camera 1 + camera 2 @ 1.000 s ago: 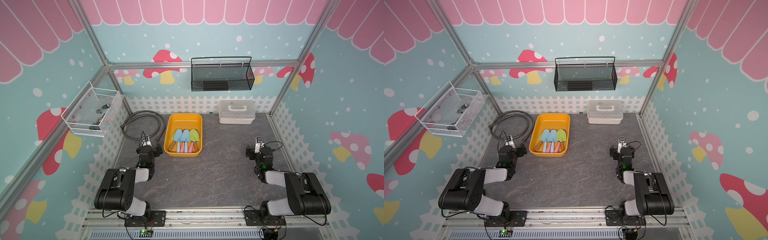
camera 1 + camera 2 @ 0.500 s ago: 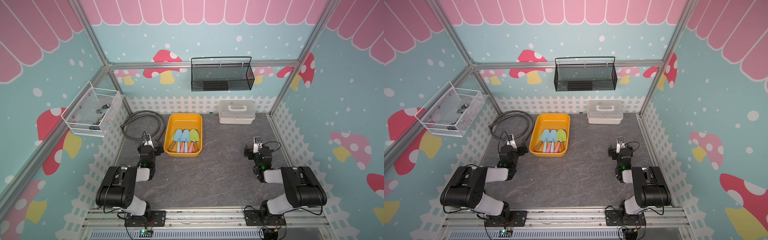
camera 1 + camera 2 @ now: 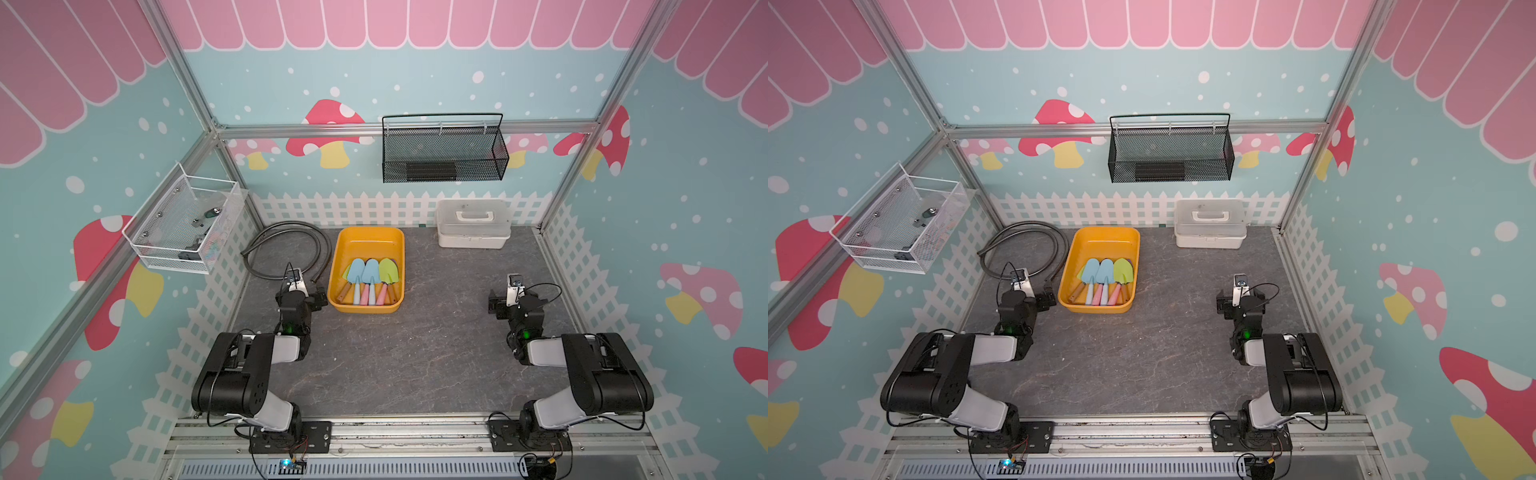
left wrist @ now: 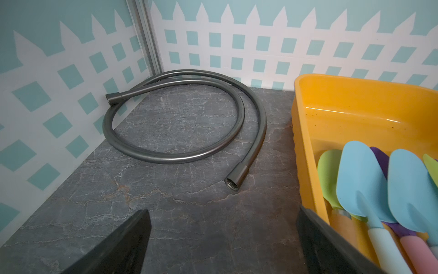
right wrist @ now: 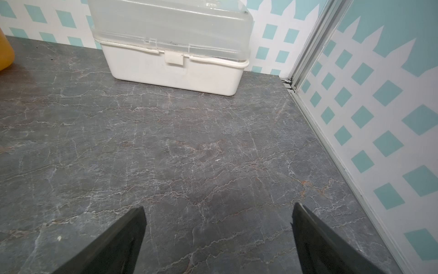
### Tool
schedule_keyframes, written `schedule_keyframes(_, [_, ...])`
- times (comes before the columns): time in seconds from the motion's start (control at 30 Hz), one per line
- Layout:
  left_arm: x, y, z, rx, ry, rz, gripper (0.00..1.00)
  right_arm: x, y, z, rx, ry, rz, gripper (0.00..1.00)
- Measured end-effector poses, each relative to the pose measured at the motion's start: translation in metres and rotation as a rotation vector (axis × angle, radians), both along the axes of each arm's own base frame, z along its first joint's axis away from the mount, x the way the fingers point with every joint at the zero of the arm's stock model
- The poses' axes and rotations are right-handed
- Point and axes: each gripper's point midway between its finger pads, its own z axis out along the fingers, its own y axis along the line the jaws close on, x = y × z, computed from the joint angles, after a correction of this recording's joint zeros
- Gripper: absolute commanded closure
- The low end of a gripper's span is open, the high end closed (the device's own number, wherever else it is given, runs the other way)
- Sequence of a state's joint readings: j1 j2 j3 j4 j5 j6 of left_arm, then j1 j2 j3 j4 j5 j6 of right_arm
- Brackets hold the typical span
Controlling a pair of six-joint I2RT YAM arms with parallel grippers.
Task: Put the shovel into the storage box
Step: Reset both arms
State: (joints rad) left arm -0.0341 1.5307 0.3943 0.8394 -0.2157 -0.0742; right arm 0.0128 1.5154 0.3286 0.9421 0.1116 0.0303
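Observation:
The storage box [image 3: 369, 243] [image 3: 1105, 241] is a yellow-orange tub at the back middle of the grey table. Several toy shovels lie side by side inside it: two blue ones [image 3: 356, 269] [image 3: 371, 270] and a green one [image 3: 389, 269], handles toward me. In the left wrist view the box [image 4: 355, 111] holds blue shovels [image 4: 358, 175], a green one [image 4: 328, 173] and a purple one [image 4: 379, 156]. My left gripper [image 3: 302, 293] [image 4: 222, 211] stands open and empty beside the box's near left corner. Far to the right, my right gripper [image 3: 514, 299] [image 5: 218, 208] is open over bare table.
A coiled grey hose [image 3: 286, 249] [image 4: 184, 118] lies in the back left corner. A white lidded case [image 3: 473, 228] [image 5: 170, 47] stands at the back right. A black mesh basket [image 3: 444, 153] hangs on the back wall, a white wire basket [image 3: 183, 228] on the left wall.
The right arm's rear links have shifted a little. Both grippers and the shovels stay where they were.

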Motion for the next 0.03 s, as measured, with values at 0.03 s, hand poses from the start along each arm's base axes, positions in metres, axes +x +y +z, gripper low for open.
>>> schedule_keyframes(0.03, [0.0000,0.0000,0.0000,0.000,0.000,0.000,0.01,0.0000,-0.0001,0.0000,0.000,0.000,0.000,0.01])
